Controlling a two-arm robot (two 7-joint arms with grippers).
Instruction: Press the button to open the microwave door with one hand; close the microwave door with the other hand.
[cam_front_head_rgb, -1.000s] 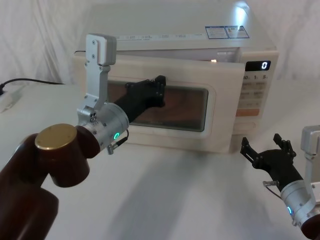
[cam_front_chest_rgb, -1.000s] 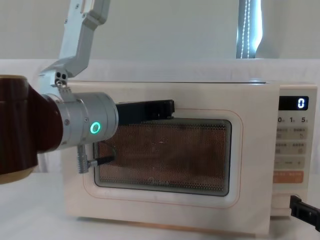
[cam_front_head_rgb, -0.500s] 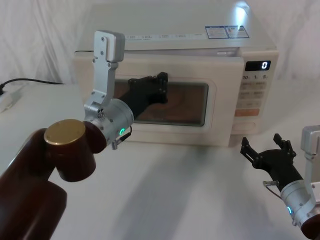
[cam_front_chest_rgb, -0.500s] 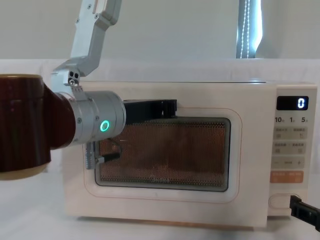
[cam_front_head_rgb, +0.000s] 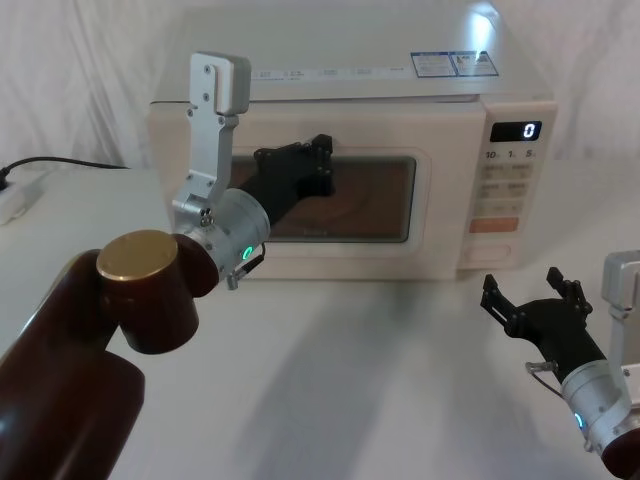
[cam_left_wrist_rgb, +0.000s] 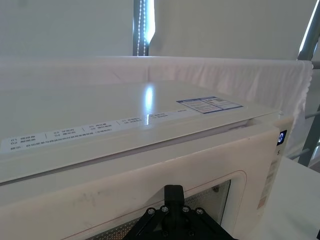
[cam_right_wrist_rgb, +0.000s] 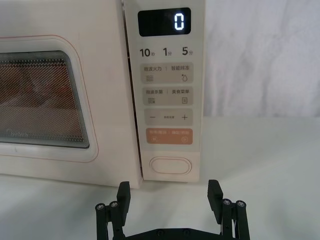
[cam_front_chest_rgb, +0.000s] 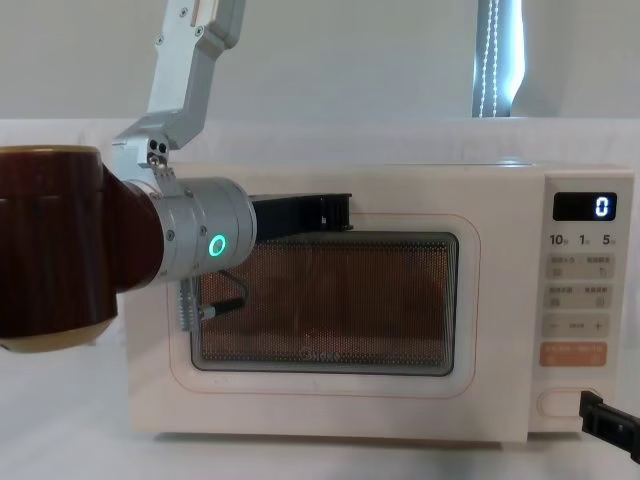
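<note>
**Cream-white oven facing forward, door slightly ajar**

Cream-white and boxy, the microwave (cam_front_head_rgb: 350, 170) is sitting toward the far edge of the white bench (cam_front_head_rgb: 380, 380), its long axis running side to side along that edge and its front facing the robot. The microwave door (cam_front_chest_rgb: 320, 320) is standing slightly out from the control panel (cam_right_wrist_rgb: 165, 95), and its dark glass window is stretching sideways across most of the front. On the panel the black display (cam_right_wrist_rgb: 164, 22) is reading "0", and the button (cam_right_wrist_rgb: 170, 165), a wide oval lying lengthwise, is sitting at the panel's lowest row, under the orange key (cam_right_wrist_rgb: 168, 136).

The left claw (cam_front_head_rgb: 318, 160) is reaching forward from its silver wrist, with a green ring light (cam_front_chest_rgb: 216, 245) glowing on it, and its tip is lying against the upper part of the door, over the top edge of the window. Its fingers are together, as the left wrist view is showing.

The right claw (cam_right_wrist_rgb: 170, 197) is hovering above the bench near its right side, in front of the panel and apart from it, fingers spread wide and pointing at the button. In the chest view only its black end (cam_front_chest_rgb: 606, 422) is showing, covering the button's right end.
</note>
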